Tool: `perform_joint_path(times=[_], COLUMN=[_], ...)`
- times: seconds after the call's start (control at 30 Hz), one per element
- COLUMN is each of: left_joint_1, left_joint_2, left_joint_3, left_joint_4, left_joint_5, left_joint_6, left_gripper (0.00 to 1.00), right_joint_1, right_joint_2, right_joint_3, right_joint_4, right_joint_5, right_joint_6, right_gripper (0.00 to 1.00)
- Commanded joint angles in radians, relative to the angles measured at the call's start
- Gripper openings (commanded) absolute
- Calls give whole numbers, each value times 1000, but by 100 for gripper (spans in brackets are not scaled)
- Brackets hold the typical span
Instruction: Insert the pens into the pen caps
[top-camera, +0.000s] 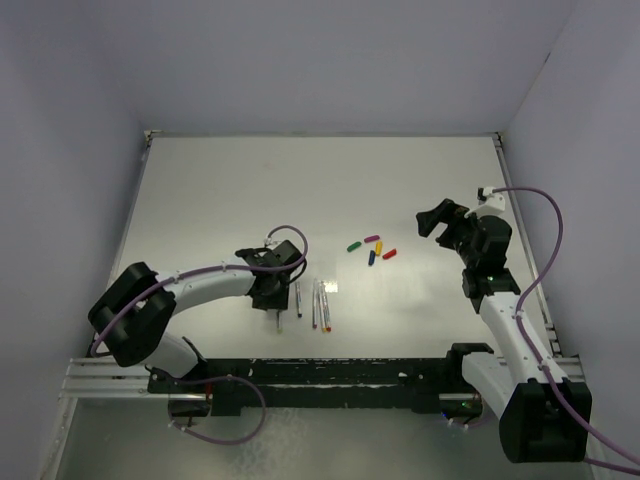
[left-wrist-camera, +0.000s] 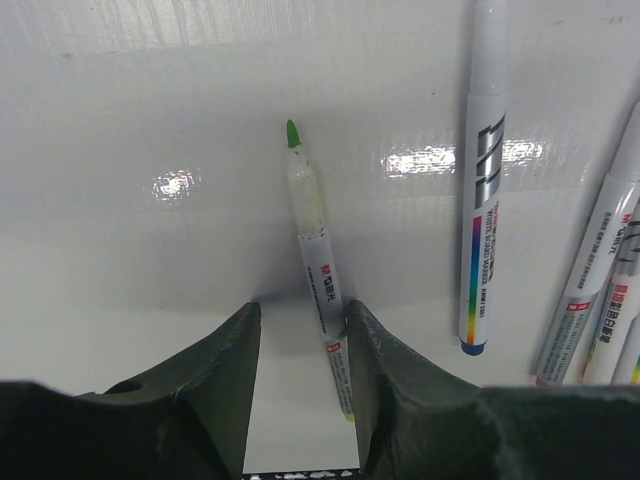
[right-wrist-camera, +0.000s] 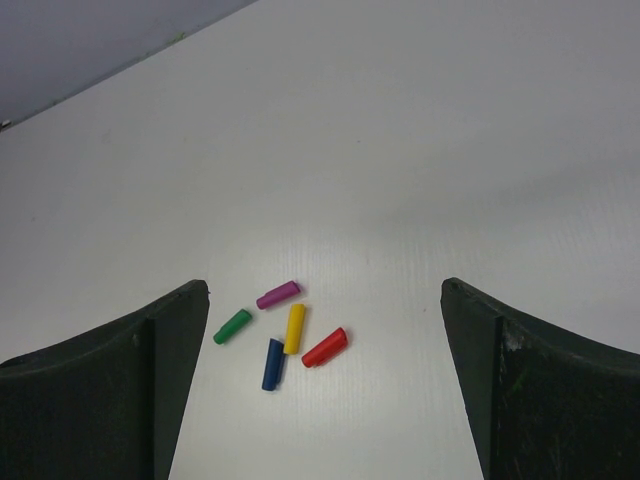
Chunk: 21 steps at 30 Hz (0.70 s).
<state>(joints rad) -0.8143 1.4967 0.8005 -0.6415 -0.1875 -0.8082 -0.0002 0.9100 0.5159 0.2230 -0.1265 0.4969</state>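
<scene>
Nearest us, our left gripper (left-wrist-camera: 302, 318) straddles the green pen (left-wrist-camera: 312, 230), which lies flat on the table (left-wrist-camera: 150, 120). One finger touches the barrel and the other stands off, so nothing is gripped yet. We judge it sits at the tail end to leave the tip free for capping. The other pens (left-wrist-camera: 483, 200) lie just beside. Farther out, the five caps (right-wrist-camera: 285, 330) cluster loosely, none fitted. Our right gripper (right-wrist-camera: 325, 290) hangs off to the right of them, spread wide and empty, likely placed to fetch the green cap (right-wrist-camera: 232, 326).
</scene>
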Motion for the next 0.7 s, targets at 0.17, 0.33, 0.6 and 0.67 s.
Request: perform_joint_path(times=[0.17, 0.33, 0.6, 0.67], left_joint_1=[-3, -3, -4, -3], left_joint_2=[18, 29, 53, 61], left_joint_3=[41, 40, 40, 43], left_joint_4=[-55, -54, -30, -26], left_joint_5=[-32, -28, -29, -22], left_joint_6=[4, 11, 15, 18], left_gripper=[43, 43, 42, 42], right_joint_1=[0, 0, 0, 0], right_joint_2=[3, 4, 3, 4], right_joint_3=[44, 42, 48, 49], right_joint_4=[40, 50, 49, 47], right_joint_5=[-11, -11, -5, -5], right_joint_6=[-17, -9, -17, -17], right_gripper=[100, 100, 100, 100])
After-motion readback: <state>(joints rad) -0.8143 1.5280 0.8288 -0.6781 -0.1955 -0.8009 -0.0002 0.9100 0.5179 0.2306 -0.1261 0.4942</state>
